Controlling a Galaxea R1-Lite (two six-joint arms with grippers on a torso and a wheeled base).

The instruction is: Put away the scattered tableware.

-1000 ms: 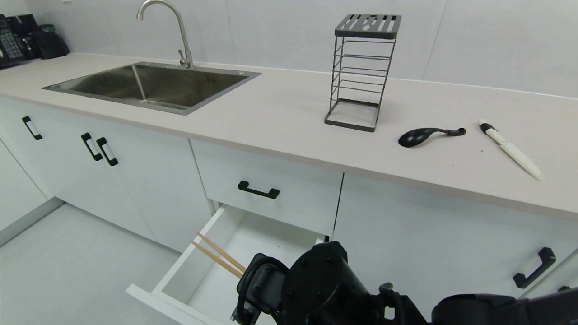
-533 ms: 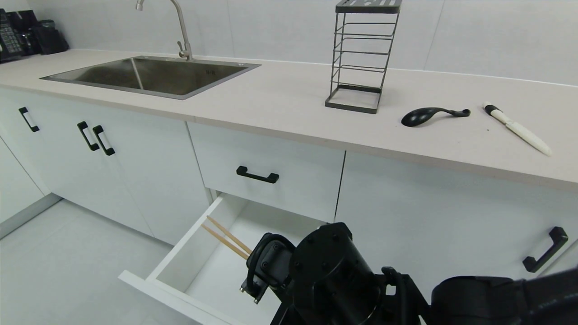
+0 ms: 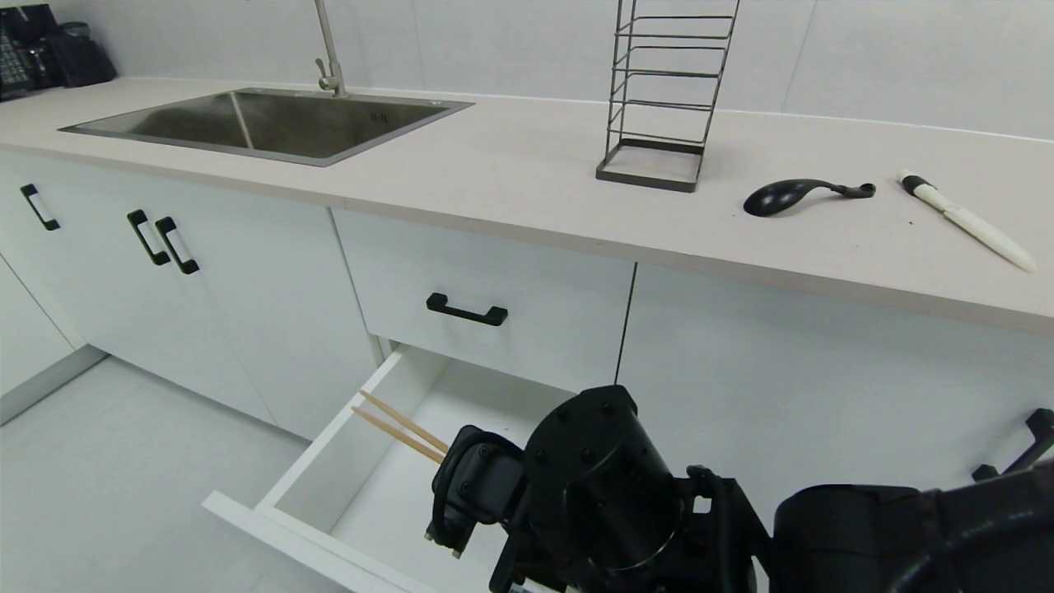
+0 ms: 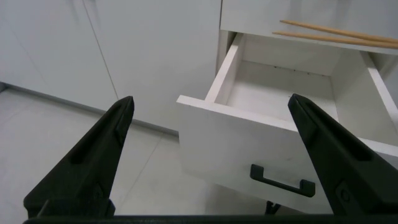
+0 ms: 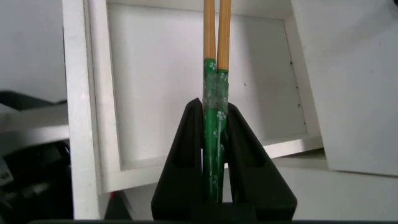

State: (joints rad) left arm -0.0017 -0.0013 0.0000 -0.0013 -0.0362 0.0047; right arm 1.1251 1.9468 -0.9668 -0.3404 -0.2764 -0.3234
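Observation:
My right gripper point(image 5: 216, 115) is shut on a pair of wooden chopsticks point(image 5: 216, 37) with green patterned ends. It holds them over the open white drawer point(image 3: 247, 515), and their tips point(image 3: 370, 408) point toward the drawer's left wall. In the left wrist view the chopsticks point(image 4: 336, 34) cross above the back of the drawer point(image 4: 249, 149). My left gripper point(image 4: 211, 101) is open in front of the drawer with nothing between its fingers. A black spoon point(image 3: 790, 196) and a white knife with a black handle end point(image 3: 967, 221) lie on the counter at the right.
A dark wire rack point(image 3: 663, 91) stands on the counter behind the spoon. A steel sink point(image 3: 263, 123) is set in the counter at the left. A shut drawer with a black handle point(image 3: 466, 311) sits just above the open one.
The head camera has dropped, so the counter looks flatter and the rack's top is cut off. The right gripper still holds the chopsticks over the drawer, in much the same place.

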